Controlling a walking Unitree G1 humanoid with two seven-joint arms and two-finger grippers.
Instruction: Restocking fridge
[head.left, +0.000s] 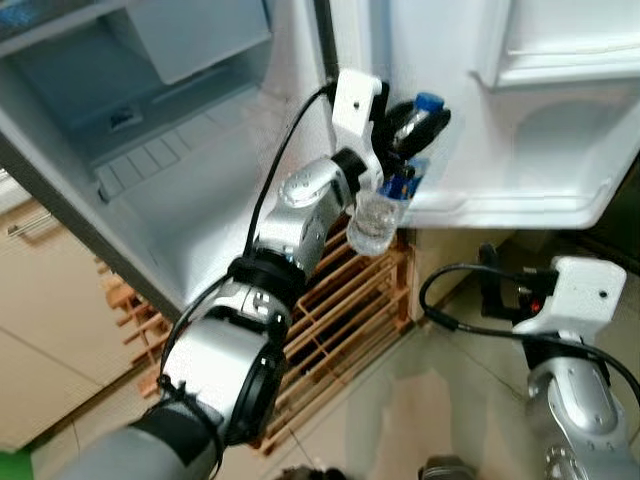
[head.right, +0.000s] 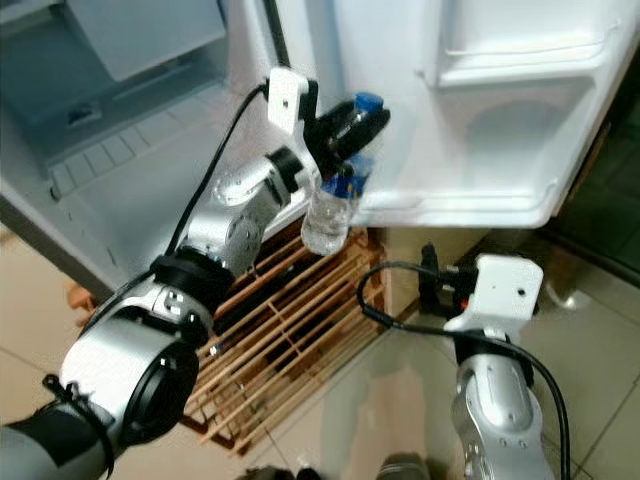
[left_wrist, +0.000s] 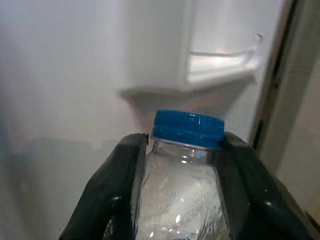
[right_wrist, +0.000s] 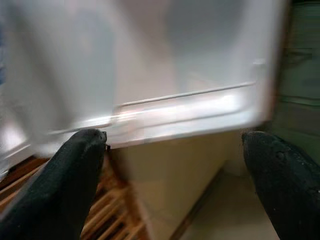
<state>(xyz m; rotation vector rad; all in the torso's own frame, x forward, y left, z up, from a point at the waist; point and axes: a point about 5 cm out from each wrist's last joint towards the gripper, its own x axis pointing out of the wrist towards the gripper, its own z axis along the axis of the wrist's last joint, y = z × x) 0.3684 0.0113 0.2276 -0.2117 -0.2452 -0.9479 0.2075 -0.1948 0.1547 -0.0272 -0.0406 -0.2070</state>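
Observation:
A clear water bottle (head.left: 375, 215) with a blue cap and blue label hangs tilted, cap up, in front of the open fridge door (head.left: 520, 150). My left gripper (head.left: 418, 125) is shut on its neck just under the cap; in the left wrist view the black fingers (left_wrist: 117, 185) flank the bottle (left_wrist: 182, 200). The bottle is beside the left end of the door's lowest bin (head.left: 500, 208). My right gripper (head.left: 492, 282) is low on the right, below that bin, open, with nothing between its fingers (right_wrist: 65, 175).
The fridge's interior (head.left: 150, 150) with a grey drawer stands at the left. A wooden slatted rack (head.left: 345, 320) lies on the tiled floor under my left arm. A black cable loops beside the right wrist.

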